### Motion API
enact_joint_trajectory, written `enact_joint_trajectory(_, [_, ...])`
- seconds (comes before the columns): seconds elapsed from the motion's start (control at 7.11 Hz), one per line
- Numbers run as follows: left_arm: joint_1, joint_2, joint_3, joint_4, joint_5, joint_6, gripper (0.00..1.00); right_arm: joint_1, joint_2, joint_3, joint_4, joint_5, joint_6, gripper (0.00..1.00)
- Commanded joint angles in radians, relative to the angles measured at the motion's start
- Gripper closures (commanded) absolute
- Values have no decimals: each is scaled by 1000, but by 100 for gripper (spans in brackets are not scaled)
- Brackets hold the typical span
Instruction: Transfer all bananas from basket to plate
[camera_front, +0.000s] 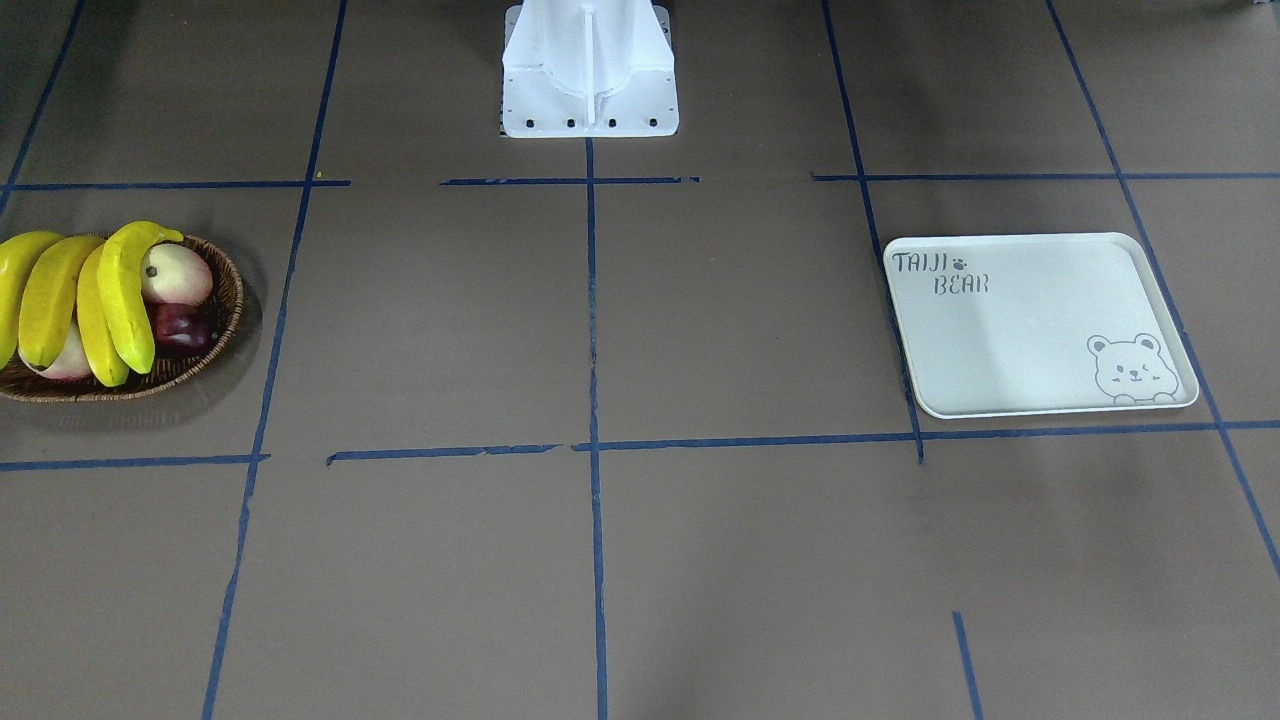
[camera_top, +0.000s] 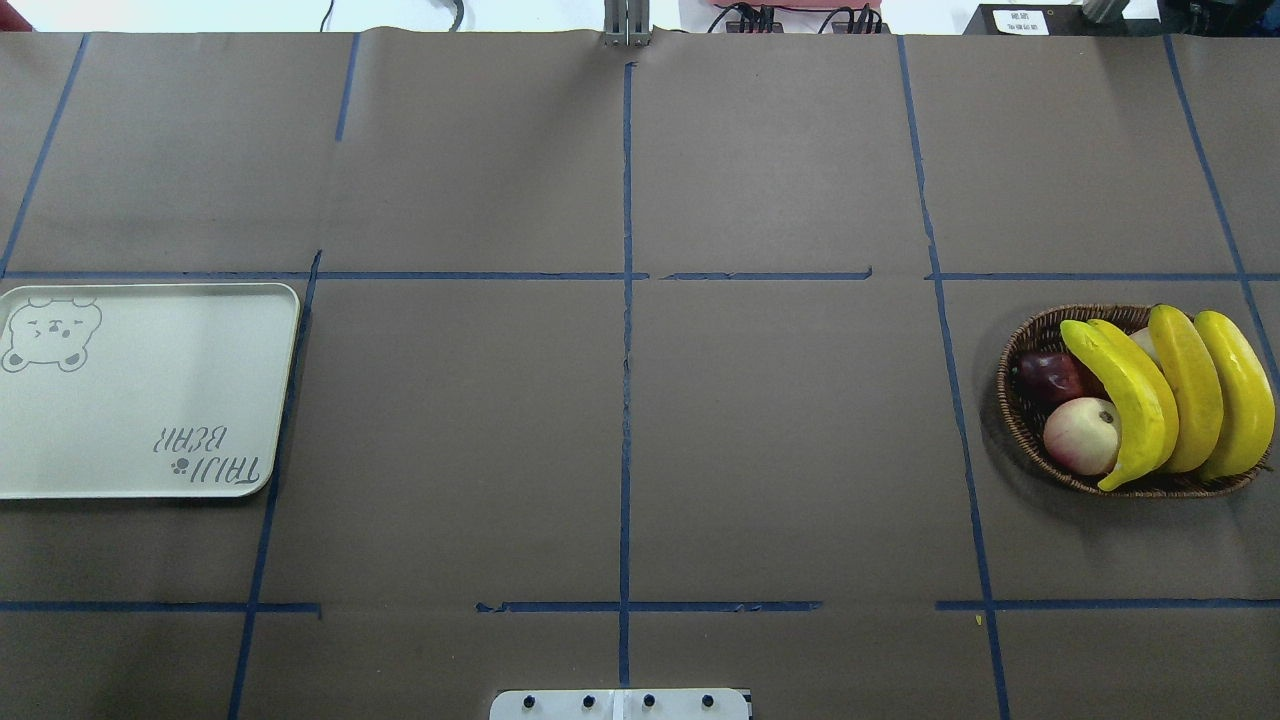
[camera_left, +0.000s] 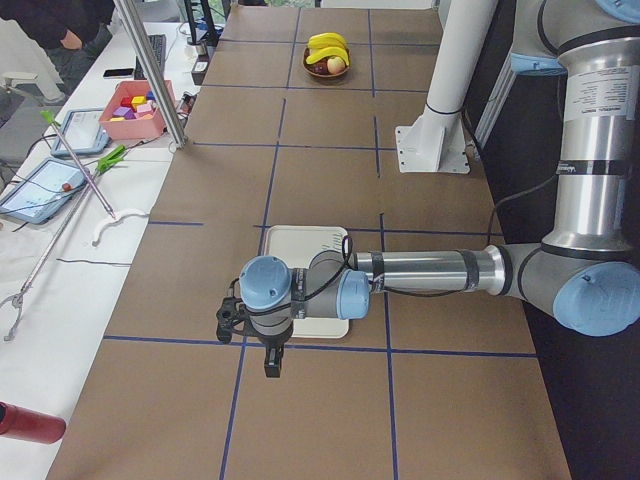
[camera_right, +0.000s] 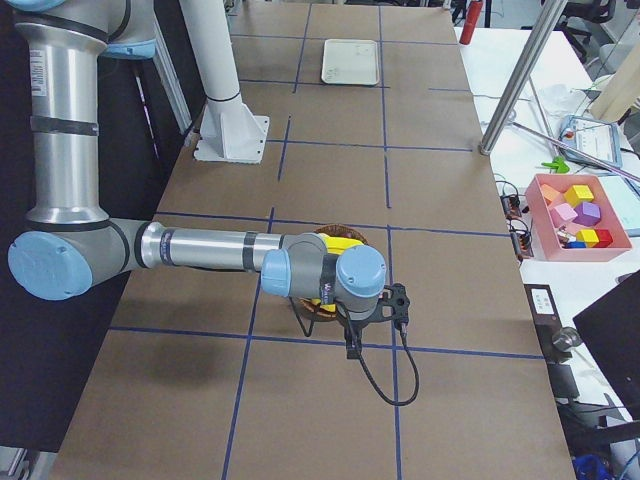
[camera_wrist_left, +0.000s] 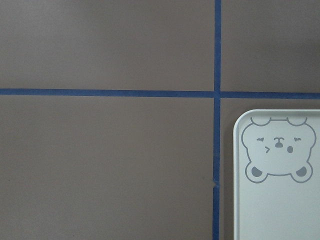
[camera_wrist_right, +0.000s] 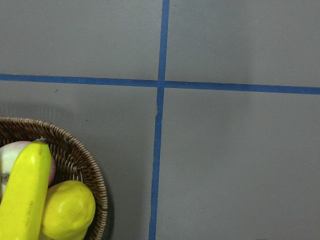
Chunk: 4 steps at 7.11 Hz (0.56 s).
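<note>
Four yellow bananas (camera_front: 125, 295) lie across the brown wicker basket (camera_front: 235, 300), at the overhead view's right (camera_top: 1135, 400). The right wrist view shows one banana (camera_wrist_right: 25, 195) and the basket's rim (camera_wrist_right: 75, 145). The cream plate (camera_front: 1030, 330) with a bear drawing lies empty at the overhead view's left (camera_top: 150, 380); its corner shows in the left wrist view (camera_wrist_left: 280, 210). My left gripper (camera_left: 272, 365) hangs over the plate's near edge. My right gripper (camera_right: 352, 345) hangs beside the basket (camera_right: 310, 318). I cannot tell whether either is open or shut.
Pale peaches (camera_top: 1080, 435), a dark red fruit (camera_top: 1048, 375) and a lumpy yellow-green fruit (camera_wrist_right: 67, 210) share the basket. The white robot base (camera_front: 590, 80) stands at the table's middle edge. A side bench holds a pink box of blocks (camera_left: 135, 105) beside a metal pole (camera_left: 150, 70).
</note>
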Motion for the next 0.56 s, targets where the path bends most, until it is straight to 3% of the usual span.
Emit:
enact_joint_trajectory(0.0, [1,0,-6,-2,-1,1,0,0,5,10,3,1,1,0])
enact_joint_trajectory(0.42, [1,-2,-9,-2,-3,1,0,-6,15,102,-12,1,8,0])
